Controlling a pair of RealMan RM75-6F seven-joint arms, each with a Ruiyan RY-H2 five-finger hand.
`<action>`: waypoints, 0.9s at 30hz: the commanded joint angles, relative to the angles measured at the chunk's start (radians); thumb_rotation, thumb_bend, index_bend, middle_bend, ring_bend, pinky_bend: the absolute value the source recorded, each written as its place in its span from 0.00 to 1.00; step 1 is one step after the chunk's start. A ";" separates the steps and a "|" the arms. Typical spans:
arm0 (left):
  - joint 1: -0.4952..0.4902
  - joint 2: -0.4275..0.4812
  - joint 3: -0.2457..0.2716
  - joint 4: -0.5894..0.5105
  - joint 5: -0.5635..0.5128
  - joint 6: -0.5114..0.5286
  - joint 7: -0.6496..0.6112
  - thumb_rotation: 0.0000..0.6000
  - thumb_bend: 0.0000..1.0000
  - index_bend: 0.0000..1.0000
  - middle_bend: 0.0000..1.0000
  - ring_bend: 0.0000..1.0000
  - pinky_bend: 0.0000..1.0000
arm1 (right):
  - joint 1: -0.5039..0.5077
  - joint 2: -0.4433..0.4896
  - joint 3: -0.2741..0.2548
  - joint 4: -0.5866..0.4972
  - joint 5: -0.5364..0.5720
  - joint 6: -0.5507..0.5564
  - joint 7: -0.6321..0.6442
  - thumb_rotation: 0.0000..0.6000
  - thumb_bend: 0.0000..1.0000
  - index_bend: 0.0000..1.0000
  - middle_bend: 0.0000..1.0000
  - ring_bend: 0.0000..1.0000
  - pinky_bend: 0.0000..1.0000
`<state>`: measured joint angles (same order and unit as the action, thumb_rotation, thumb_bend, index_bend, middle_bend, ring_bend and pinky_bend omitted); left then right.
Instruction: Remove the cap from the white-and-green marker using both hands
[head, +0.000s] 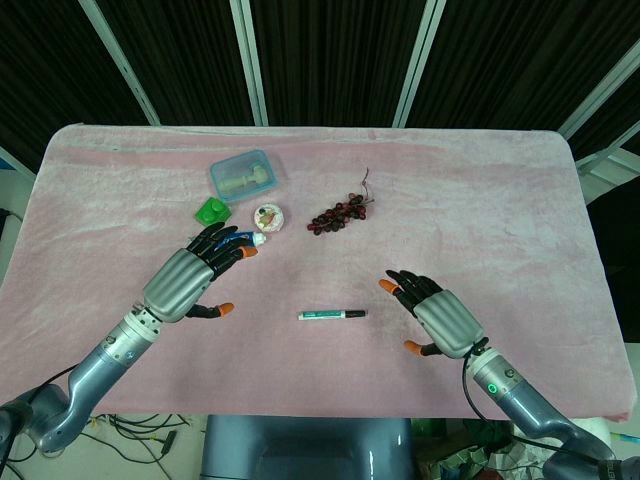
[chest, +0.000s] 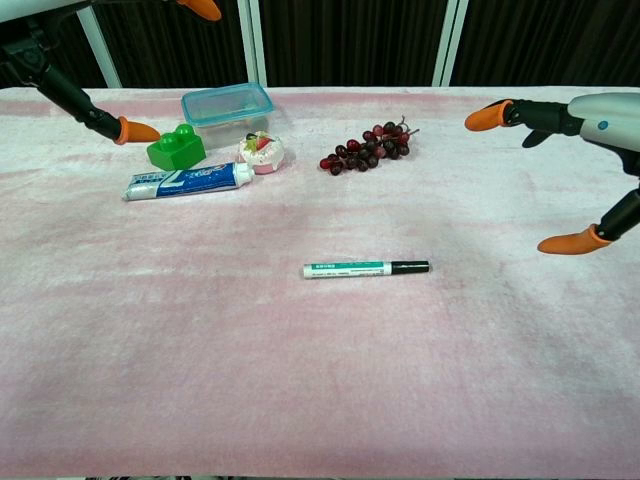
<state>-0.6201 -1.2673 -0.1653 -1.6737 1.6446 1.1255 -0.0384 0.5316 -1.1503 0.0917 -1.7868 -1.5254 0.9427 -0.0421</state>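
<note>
The white-and-green marker (head: 331, 315) lies flat on the pink cloth near the front middle, its dark cap end pointing right; in the chest view the marker (chest: 366, 268) lies alone. My left hand (head: 193, 277) hovers to its left with fingers spread, holding nothing. To the marker's right my right hand (head: 438, 313) is likewise spread and empty. In the chest view parts of the left hand (chest: 135, 130) and the right hand (chest: 560, 170) show at the edges.
A toothpaste tube (chest: 187, 181), a green toy block (chest: 176, 149), a clear lidded box (chest: 228, 104), a small round toy cake and a bunch of dark grapes (chest: 366, 147) lie behind the marker. The pink cloth (head: 480, 200) covers the table.
</note>
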 joint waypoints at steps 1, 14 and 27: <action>-0.003 -0.002 0.001 -0.009 -0.004 0.004 -0.006 1.00 0.16 0.16 0.15 0.00 0.00 | 0.003 0.002 -0.002 -0.001 0.002 0.001 0.005 1.00 0.11 0.01 0.00 0.02 0.15; -0.019 0.004 0.013 -0.035 -0.040 -0.027 0.058 1.00 0.16 0.17 0.17 0.00 0.01 | 0.001 0.010 -0.019 0.000 0.007 0.014 -0.002 1.00 0.11 0.01 0.00 0.02 0.15; 0.020 -0.008 -0.002 -0.156 -0.293 -0.036 0.323 1.00 0.16 0.21 0.18 0.00 0.01 | -0.064 0.064 0.006 -0.032 0.199 0.107 -0.134 1.00 0.11 0.01 0.00 0.02 0.15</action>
<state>-0.6044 -1.2663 -0.1579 -1.7889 1.4288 1.1074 0.2270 0.4907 -1.1004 0.0803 -1.7963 -1.4087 1.0181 -0.1114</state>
